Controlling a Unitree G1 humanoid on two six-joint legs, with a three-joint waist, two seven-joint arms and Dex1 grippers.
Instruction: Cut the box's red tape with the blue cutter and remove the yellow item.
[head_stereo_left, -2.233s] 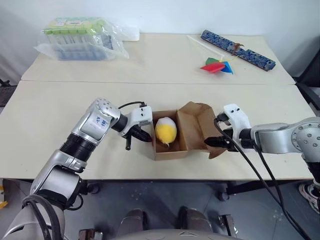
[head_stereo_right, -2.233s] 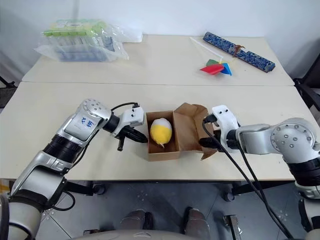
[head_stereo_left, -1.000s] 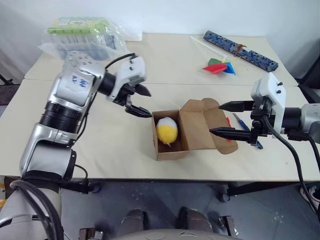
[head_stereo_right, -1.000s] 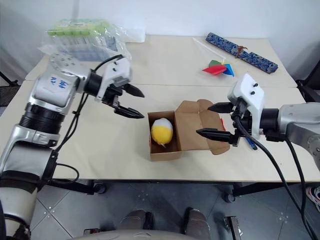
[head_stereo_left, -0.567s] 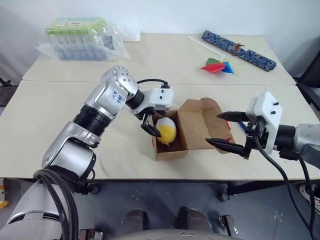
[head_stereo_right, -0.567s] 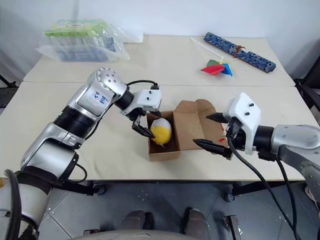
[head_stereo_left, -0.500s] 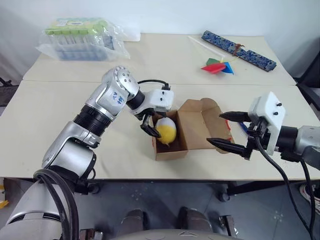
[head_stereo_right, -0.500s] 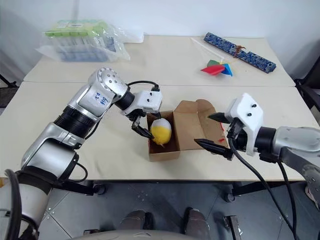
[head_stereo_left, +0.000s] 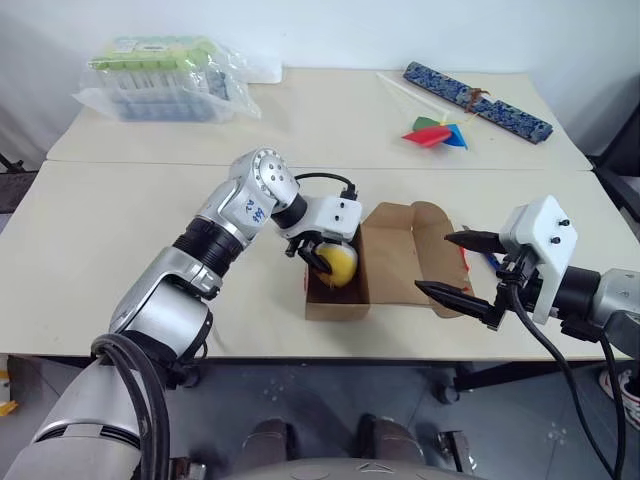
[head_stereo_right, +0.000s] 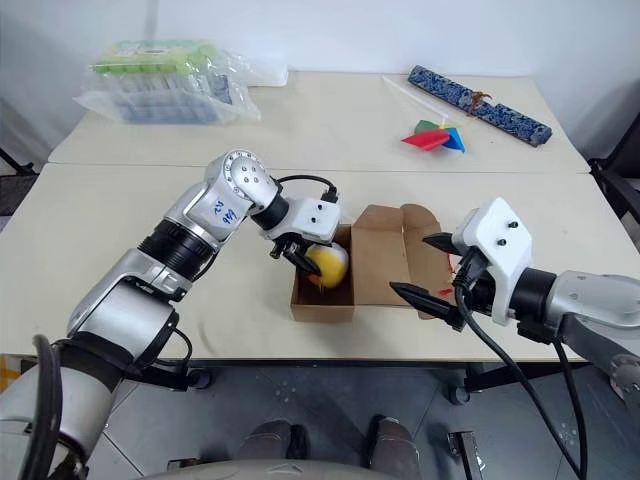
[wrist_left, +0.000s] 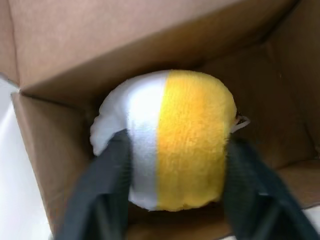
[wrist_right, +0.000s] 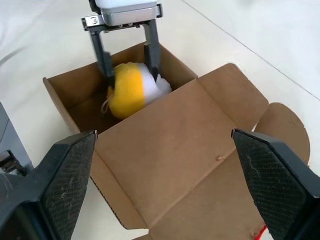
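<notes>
While your view runs from the far left, you first meet a clear plastic bag of green-topped packs (head_stereo_left: 165, 75) lying at the back corner of the desk (head_stereo_left: 90, 230). Nearer the middle, your left gripper (head_stereo_left: 325, 255) reaches down into the box (head_stereo_left: 335, 300), and its two black fingers (wrist_left: 107, 170) press on either side of the yellow item (wrist_left: 192, 140), a soft ball that is part yellow and part white. You can see the item sitting inside the box, close to the wall next to the open lid. The box stands near the front edge of the desk, with its lid and flaps folded out flat toward the right. At the far edge of that lid you can just catch a bit of the red tape (wrist_right: 259, 233). Your right gripper (head_stereo_left: 458, 270) hovers just right of the lid, fingers spread wide and holding nothing. Behind it a sliver of the blue cutter (head_stereo_left: 492, 260) lies on the desk. At the back right lie a coloured pinwheel (head_stereo_left: 440, 132) and a long blue patterned strip (head_stereo_left: 478, 100).
</notes>
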